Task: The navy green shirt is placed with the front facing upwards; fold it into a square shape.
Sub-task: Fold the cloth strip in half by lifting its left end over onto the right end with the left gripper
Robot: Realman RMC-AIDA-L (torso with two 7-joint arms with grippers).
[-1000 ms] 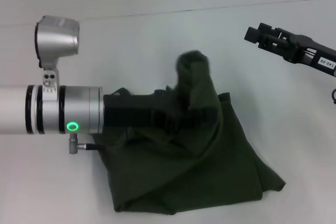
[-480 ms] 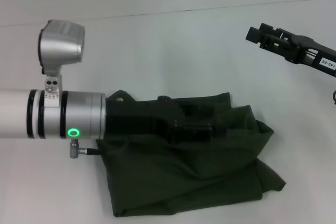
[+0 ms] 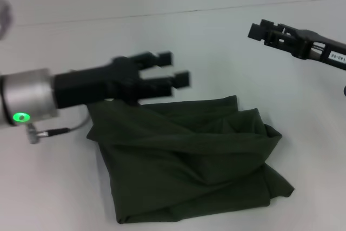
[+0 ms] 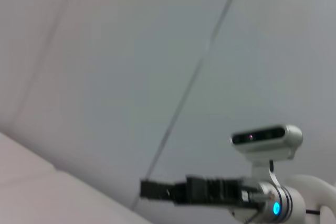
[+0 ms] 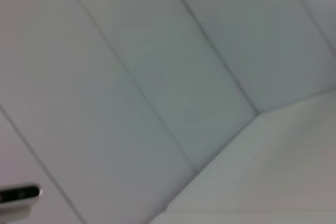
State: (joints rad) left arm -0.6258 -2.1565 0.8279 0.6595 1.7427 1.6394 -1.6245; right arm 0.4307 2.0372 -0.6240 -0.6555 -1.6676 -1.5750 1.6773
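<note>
Worktop (image 3: 178, 41): plain white, matte, evenly lit. Thin dark seam (image 3: 216, 9) crosses its far part, side to side. Wrist views: pale grey wall panels (image 4: 131, 51) split by thin dark joint lines (image 5: 210, 51)

1. The navy green shirt (image 3: 189, 160) is lying bunched on the worktop (image 3: 65, 187), filling the lower centre of the head view.
2. The left claw (image 3: 174, 68) is hovering at centre left, just above the shirt's upper left edge, its fingers parted and holding nothing.
3. The right claw (image 3: 259, 31) is hanging at the upper right, well apart from the shirt.
4. In the left wrist view, the right claw (image 4: 152, 190) is showing at the bottom centre.
</note>
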